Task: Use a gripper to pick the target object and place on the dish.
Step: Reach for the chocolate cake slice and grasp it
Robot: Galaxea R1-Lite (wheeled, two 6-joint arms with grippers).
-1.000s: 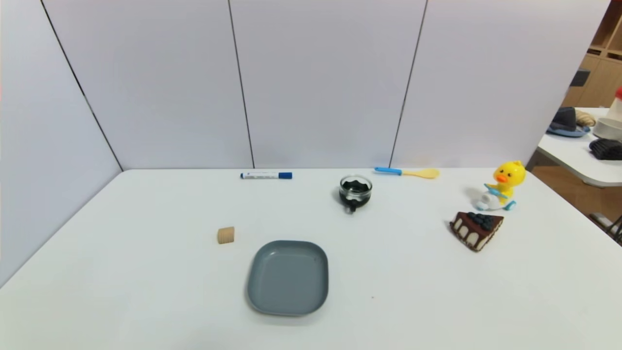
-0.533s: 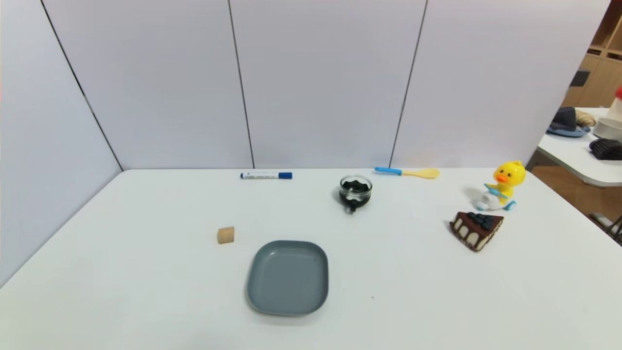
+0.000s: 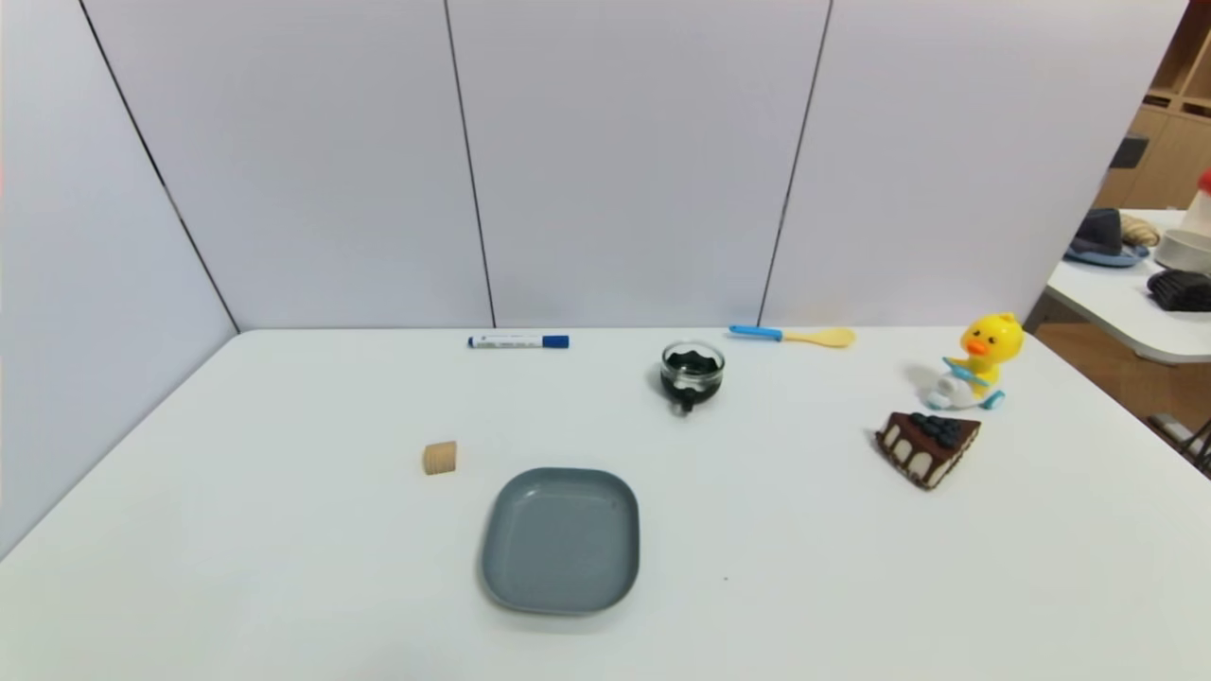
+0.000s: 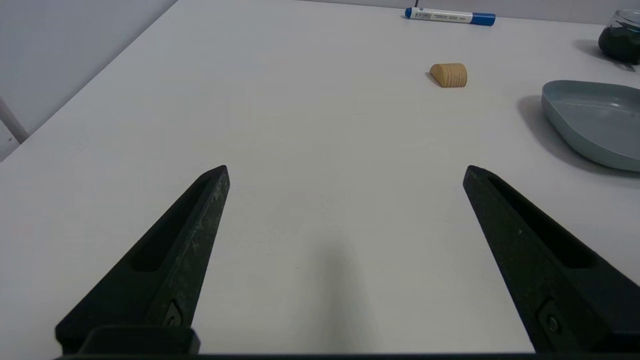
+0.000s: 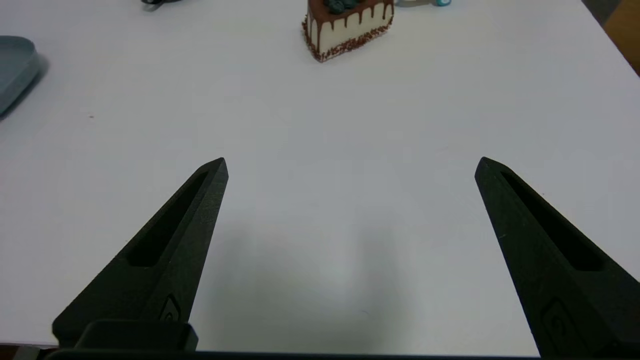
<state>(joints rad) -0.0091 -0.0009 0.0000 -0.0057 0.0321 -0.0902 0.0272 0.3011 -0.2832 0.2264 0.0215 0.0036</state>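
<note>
The cake slice (image 3: 926, 446) lies on the table's right side, dark top with blueberries, white dripped sides; the right wrist view shows it (image 5: 347, 27) well ahead of my right gripper (image 5: 350, 166), which is open and holds nothing. The blue-grey dish (image 3: 561, 540) sits near the front middle, bare inside. Its rim shows in the left wrist view (image 4: 590, 120) and at the edge of the right wrist view (image 5: 12, 70). My left gripper (image 4: 345, 172) is open over bare table, short of the dish. Neither gripper appears in the head view.
A tan ridged cylinder (image 3: 439, 458) lies left of the dish. A glass cup (image 3: 692, 371) with dark contents, a blue marker (image 3: 518, 340) and a blue-handled yellow spoon (image 3: 793, 335) line the back. A yellow duck toy (image 3: 976, 363) stands just behind the cake.
</note>
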